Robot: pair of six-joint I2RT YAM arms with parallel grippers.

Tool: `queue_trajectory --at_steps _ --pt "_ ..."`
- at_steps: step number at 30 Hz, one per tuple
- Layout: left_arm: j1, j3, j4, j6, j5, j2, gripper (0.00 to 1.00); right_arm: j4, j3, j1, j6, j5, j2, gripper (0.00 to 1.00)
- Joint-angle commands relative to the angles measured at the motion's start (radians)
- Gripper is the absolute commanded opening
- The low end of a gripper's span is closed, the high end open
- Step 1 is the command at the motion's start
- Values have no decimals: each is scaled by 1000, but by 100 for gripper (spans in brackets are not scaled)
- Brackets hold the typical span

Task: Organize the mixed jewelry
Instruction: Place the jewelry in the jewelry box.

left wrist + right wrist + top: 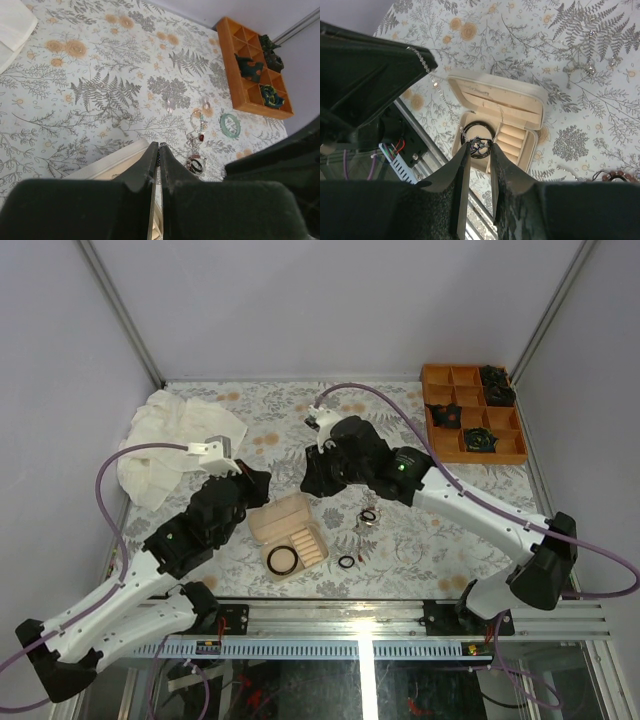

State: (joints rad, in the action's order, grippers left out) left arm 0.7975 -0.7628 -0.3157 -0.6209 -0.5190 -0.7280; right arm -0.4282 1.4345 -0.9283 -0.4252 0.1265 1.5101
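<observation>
My left gripper (260, 483) is shut on a thin silvery beaded chain (160, 149); the chain also shows along its fingertip in the right wrist view (422, 59). My right gripper (479, 149) is shut on a silvery clump of the same chain and holds it above the open beige jewelry box (516, 102). A black bangle (282, 560) lies in the box's near end. Loose jewelry lies on the floral cloth: a teal bracelet (230, 125), a red earring (200, 137), black rings (196, 164), silvery hoops (169, 105), and one black ring (346, 562).
An orange compartment tray (448, 392) with dark rosette-like items stands at the back right. A white crumpled cloth (175, 435) lies at the back left. The two grippers hang close together over the jewelry box (298, 518). The metal rail (400, 618) runs along the near edge.
</observation>
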Motion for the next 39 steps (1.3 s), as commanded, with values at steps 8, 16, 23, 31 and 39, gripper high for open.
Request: queue_trajectory --at_steps 8,16,23,31,39 --pt "-4 -7 -58 -50 -101 46 0 44 -4 10 20 60 -7 17" --pt "-4 78 -30 -109 -81 57 0 103 -44 24 32 75 34 17" --pt "-4 194 27 -164 -61 31 0 149 -63 80 44 84 98 17" --pt "-4 222 49 -157 -80 -23 0 167 -8 114 49 119 227 16" --pt "-3 288 62 -189 -70 -19 0 170 19 117 54 135 283 16"
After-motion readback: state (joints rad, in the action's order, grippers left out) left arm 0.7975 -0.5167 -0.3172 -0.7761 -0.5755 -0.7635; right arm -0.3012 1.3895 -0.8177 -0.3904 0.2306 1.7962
